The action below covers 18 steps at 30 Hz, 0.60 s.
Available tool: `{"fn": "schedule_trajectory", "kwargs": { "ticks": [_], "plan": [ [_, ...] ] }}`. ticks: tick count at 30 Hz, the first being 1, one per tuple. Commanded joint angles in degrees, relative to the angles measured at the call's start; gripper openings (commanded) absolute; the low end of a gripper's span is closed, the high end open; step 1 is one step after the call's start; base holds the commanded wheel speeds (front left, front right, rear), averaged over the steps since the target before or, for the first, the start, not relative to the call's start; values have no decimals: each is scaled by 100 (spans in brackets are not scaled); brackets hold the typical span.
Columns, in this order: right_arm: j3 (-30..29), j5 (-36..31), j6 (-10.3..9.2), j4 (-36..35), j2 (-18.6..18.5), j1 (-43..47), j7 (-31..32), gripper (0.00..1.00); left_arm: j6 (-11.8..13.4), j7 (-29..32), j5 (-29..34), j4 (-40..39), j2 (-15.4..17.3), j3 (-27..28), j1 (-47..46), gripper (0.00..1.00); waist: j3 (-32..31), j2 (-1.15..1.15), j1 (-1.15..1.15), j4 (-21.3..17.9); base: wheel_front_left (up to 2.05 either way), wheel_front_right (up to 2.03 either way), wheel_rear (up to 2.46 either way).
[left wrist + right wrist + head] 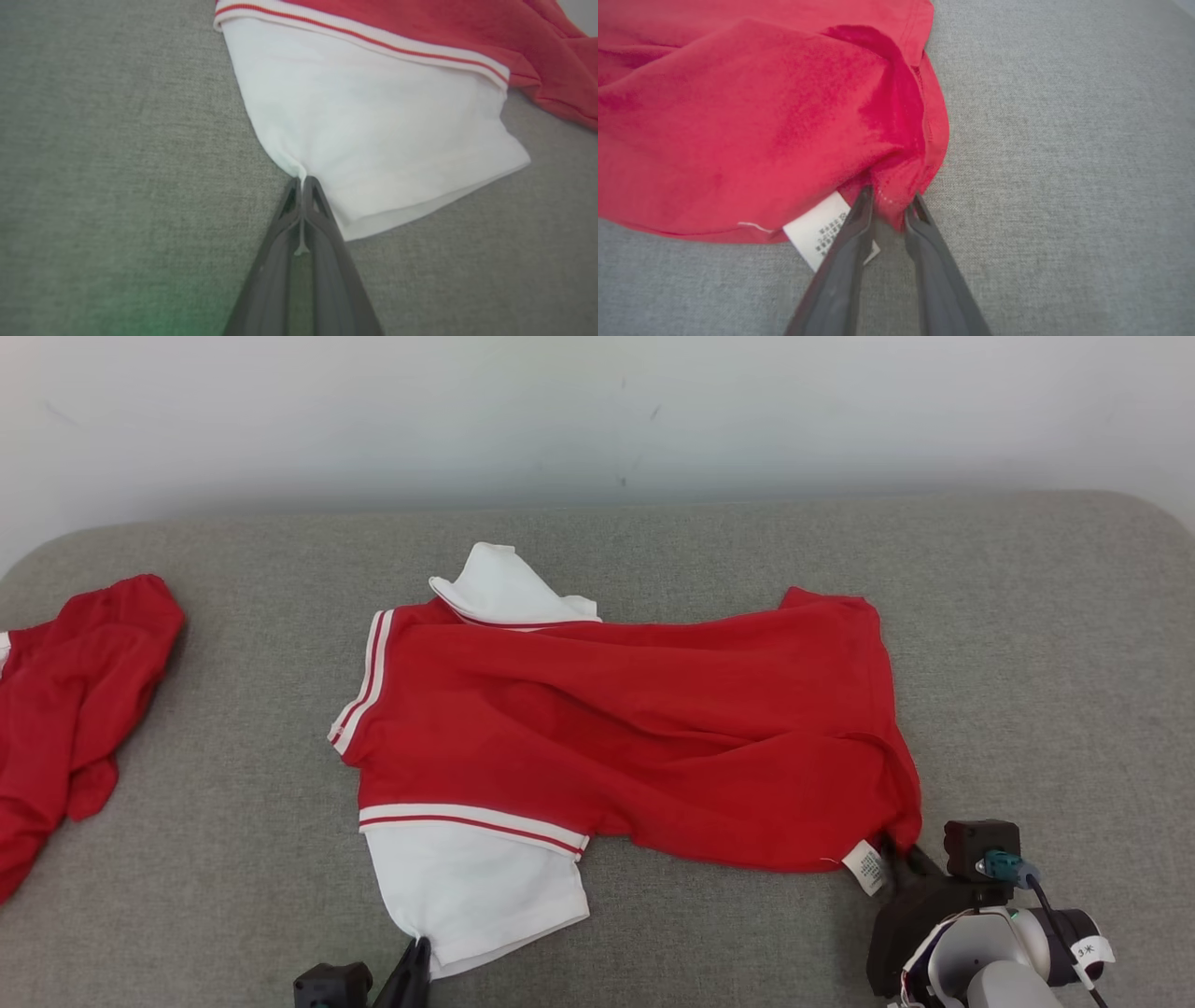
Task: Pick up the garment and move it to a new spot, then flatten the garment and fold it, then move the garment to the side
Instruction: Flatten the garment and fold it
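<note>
Illumination is even and diffuse; shadows under the garment (635,728) are soft. Wrist views are slightly blurred (a green glow tints the left wrist view's lower edge).

1. A plain indoor test room, lab-like, is showing here: a bare, scuffed white wall (597,411) is standing right behind the table (1027,644).
2. Grey woven fabric is covering that round-cornered table.

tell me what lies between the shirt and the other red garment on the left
Bare grey tabletop, nothing else. The head view shows that stretch between the shirt and the other red garment.
</note>
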Motion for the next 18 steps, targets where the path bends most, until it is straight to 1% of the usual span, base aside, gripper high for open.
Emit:
{"fn": "schedule_trajectory", "kwargs": {
  "ticks": [1, 4, 5, 6, 7, 8, 9, 18],
  "plan": [
    [20, 45, 19, 31, 2, -31, -63, 0, 27, 59, -56, 184, 80, 32, 21, 0, -3, -1, 0, 5, 0, 0, 0],
    [-1, 75, 19, -13, 11, 38, -161, 1, 17, -54, -99, 143, 72, 39, 23, 0, -20, -1, 0, -3, 0, 0, 0],
    [-29, 73, 19, -28, 14, 69, -171, 6, 20, -63, -113, 142, 74, 40, 25, 0, -28, -1, 0, -9, 0, 0, 0],
    [-40, 64, 19, -45, 13, 98, -178, 21, 26, -64, -123, 141, 81, 41, 25, 0, -34, -1, 0, -17, 0, 0, 0],
    [-66, 56, 19, -49, 18, 120, -159, 20, 33, -71, -131, 141, 88, 43, 27, 0, -40, -1, 0, -27, 0, 0, 0],
    [-105, 31, 19, -66, 21, 137, -146, 33, 39, -73, -136, 140, 93, 44, 26, 0, -47, -1, 0, -37, 0, 0, 0],
    [-147, 0, 19, -93, 26, 143, -158, 100, 40, -67, -141, 140, 97, 39, 26, 0, -53, -1, 0, -45, 0, 0, 0],
    [-154, -77, 19, -289, 52, 206, -235, 100, 52, -74, -186, 134, 112, -13, 60, 0, -86, -1, 0, -74, 0, 0, 0]
  ]
}}
